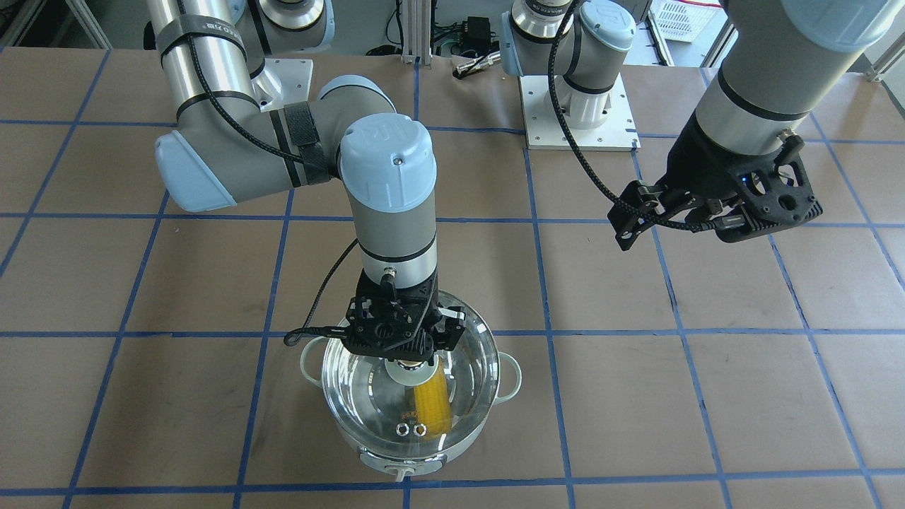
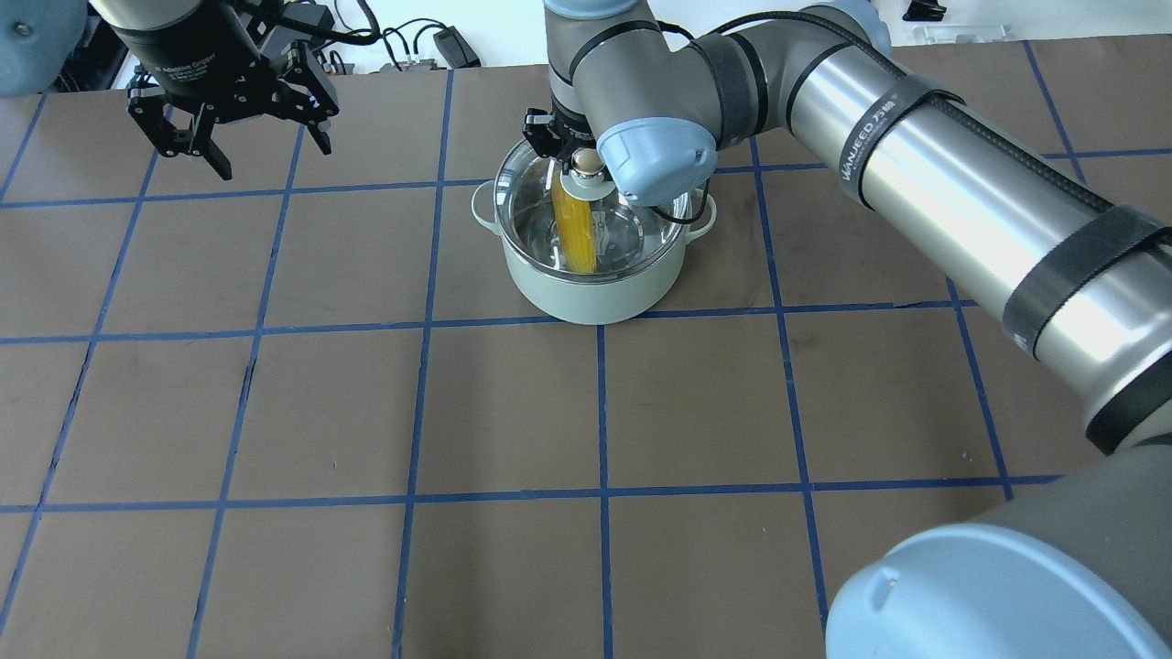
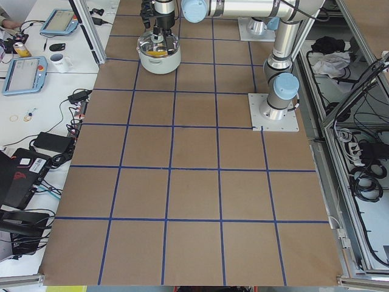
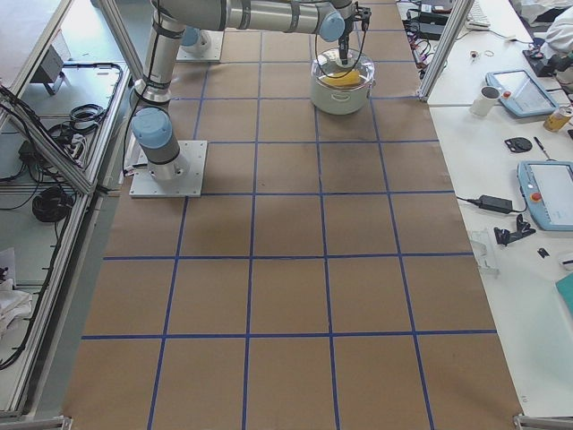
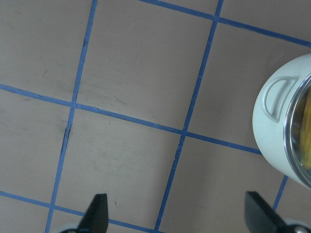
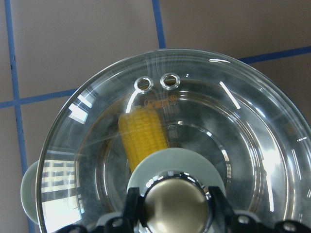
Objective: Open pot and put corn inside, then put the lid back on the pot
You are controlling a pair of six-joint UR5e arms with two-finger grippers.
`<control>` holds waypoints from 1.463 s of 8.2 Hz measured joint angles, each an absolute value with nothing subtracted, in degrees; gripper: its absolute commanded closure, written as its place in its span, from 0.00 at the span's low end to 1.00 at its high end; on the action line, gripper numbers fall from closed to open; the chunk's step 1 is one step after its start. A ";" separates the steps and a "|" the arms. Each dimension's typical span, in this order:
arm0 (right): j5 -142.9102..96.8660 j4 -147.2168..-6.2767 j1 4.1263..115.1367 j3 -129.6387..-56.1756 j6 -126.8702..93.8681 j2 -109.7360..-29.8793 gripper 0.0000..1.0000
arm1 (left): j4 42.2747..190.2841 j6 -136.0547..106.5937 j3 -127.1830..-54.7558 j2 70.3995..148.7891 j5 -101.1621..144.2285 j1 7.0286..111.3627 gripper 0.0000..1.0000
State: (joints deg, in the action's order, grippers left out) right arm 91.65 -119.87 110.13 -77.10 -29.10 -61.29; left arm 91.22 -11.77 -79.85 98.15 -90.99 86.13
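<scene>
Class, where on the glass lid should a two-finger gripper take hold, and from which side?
Pinch the knob from straight above: it stands upright at the centre of the lid, whose wide, smooth glass dome offers no other hold. The right gripper flanks it so.

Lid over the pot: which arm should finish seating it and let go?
Right. The right gripper holds the lid by its knob over the pot, corn inside. The left gripper hangs open and empty, off to the pot's side.
</scene>
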 measured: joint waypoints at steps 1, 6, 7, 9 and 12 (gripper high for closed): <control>91.70 -119.88 110.13 -77.13 -29.01 -61.23 0.76 | 91.18 -11.86 -79.83 98.31 -91.02 86.13 0.00; 91.61 -119.81 110.13 -77.45 -29.07 -61.31 0.75 | 93.52 -11.71 -79.81 97.25 -92.22 86.13 0.00; 91.50 -119.76 110.13 -77.48 -29.17 -61.38 0.76 | 94.67 -12.04 -79.77 97.42 -93.53 86.13 0.00; 91.36 -119.53 110.13 -77.56 -29.36 -61.46 0.76 | 95.52 -12.40 -79.72 97.42 -94.39 86.13 0.00; 91.36 -119.22 110.13 -77.72 -29.03 -61.52 0.75 | 95.62 -11.88 -79.86 97.34 -94.09 86.19 0.00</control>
